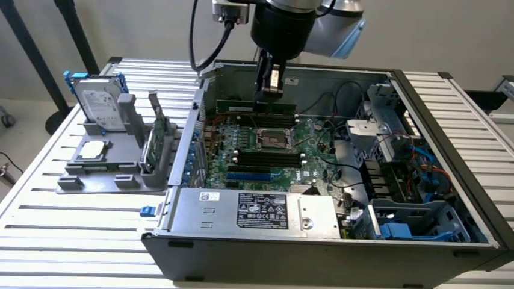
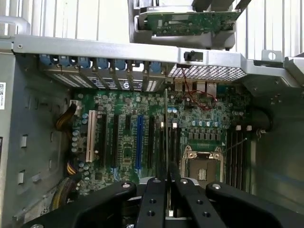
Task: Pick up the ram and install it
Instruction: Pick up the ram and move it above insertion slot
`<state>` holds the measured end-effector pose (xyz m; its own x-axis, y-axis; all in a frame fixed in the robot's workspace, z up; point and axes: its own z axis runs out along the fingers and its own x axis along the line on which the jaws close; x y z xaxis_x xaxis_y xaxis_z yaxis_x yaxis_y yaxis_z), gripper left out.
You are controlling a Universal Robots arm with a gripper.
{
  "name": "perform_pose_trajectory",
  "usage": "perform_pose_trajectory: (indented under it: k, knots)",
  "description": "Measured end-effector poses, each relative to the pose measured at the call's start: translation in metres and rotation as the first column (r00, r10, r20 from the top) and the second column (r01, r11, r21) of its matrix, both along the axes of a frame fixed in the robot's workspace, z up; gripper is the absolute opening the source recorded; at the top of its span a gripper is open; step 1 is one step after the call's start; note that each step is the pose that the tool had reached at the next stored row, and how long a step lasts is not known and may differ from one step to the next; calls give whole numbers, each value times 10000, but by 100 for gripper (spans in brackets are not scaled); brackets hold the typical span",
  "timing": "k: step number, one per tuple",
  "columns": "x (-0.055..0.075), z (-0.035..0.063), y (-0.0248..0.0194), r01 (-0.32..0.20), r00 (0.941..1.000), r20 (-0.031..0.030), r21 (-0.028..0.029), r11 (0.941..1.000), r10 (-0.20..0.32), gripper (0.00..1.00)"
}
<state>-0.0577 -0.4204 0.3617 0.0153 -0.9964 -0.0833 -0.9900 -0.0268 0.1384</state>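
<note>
**RAM gripped, hanging over the mobo inside the case**

Gripper (image 1: 271,95) is clenched on the ram (image 1: 255,108), pinching its top edge about mid-length. The stick hangs w/ its long side level, inside the open PC case (image 1: 447,156). It sits over the motherboard (image 1: 241,135), btwn the case's far wall and the CPU socket (image 1: 270,139). Can't tell if its bottom edge touches a slot.

In the wrist view the fingers (image 2: 154,204) close on the ram (image 2: 166,142), seen edge-on as a thin line. It runs just beside the CPU socket (image 2: 203,164), w/ the blue PCI slot (image 2: 139,142) and the white slot (image 2: 90,137) on its other side.

Room to move:
- **Stick's end at the exterior view's left:** near the case's side wall, tight there.
- **Stick's other end:** open board around it, then black cables (image 1: 347,96) and the drive cage (image 1: 389,120) further toward the exterior view's right.
- **Near side of the socket:** a bank of black memory slots (image 1: 265,159), then the power supply (image 1: 257,211) along the case's near edge.

Outside the case, at the exterior view's left, a gray fixture (image 1: 112,171) stands on the slatted table (image 1: 80,235). It holds a hard drive w/ blue rails (image 1: 100,105) and an upright expansion card (image 1: 156,135), both well apart from the arm.
</note>
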Motion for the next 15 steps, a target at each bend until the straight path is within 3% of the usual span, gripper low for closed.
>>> perform_pose_trajectory:
  k: [5, 8, 12, 15]
  knots:
    - [57, -48, 200, 1, 10000, 0, -30, 10000, -1, 14]
    - [88, -78, 284, 0, 10000, 0, -43, 10000, 0, 14]
    - [129, -120, 365, 11, 10000, 0, -66, 10000, -11, 14]
    - [160, -150, 394, 48, 10000, 3, -125, 9999, -48, 14]
